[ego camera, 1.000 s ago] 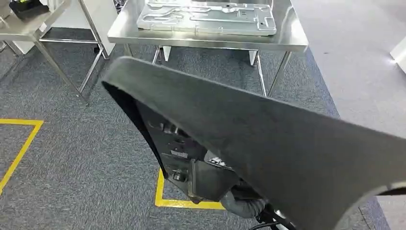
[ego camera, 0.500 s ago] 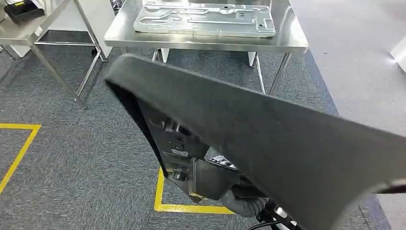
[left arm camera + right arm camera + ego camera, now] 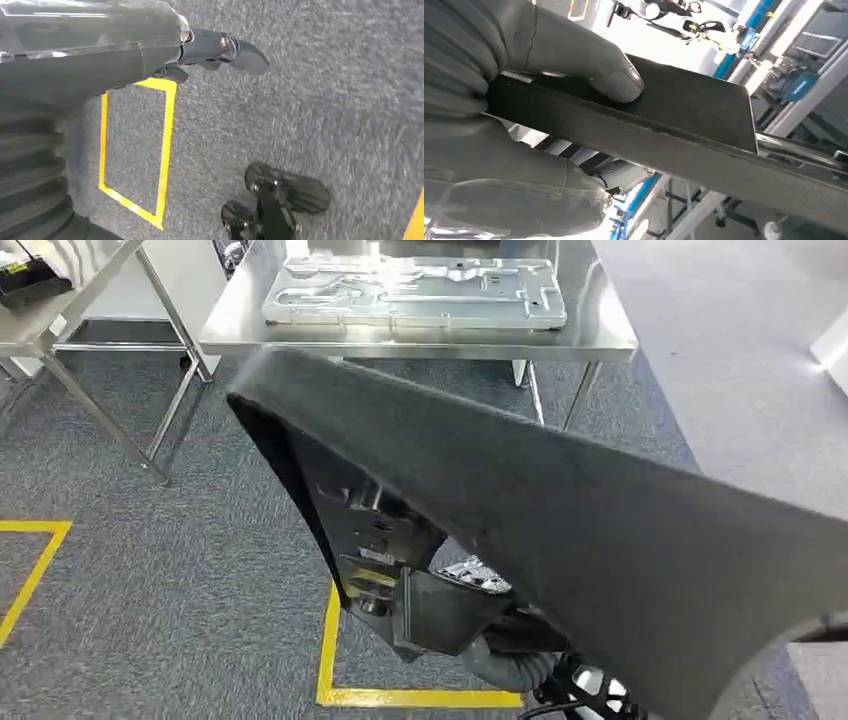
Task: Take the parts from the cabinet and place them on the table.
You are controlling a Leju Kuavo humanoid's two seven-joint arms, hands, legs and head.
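The steel table point(image 3: 420, 345) at top of frame has drawn slightly nearer; the right hand point(image 3: 524, 100) grips the large flat black panel point(image 3: 560, 540) mid-frame, left hand point(image 3: 150, 50) empty, fingers loosely apart.

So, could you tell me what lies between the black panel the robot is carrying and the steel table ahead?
In the head view, just bare grey carpet lies between the black panel and the steel table.

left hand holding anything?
No. In the left wrist view the left hand hangs over grey carpet with nothing in its fingers.
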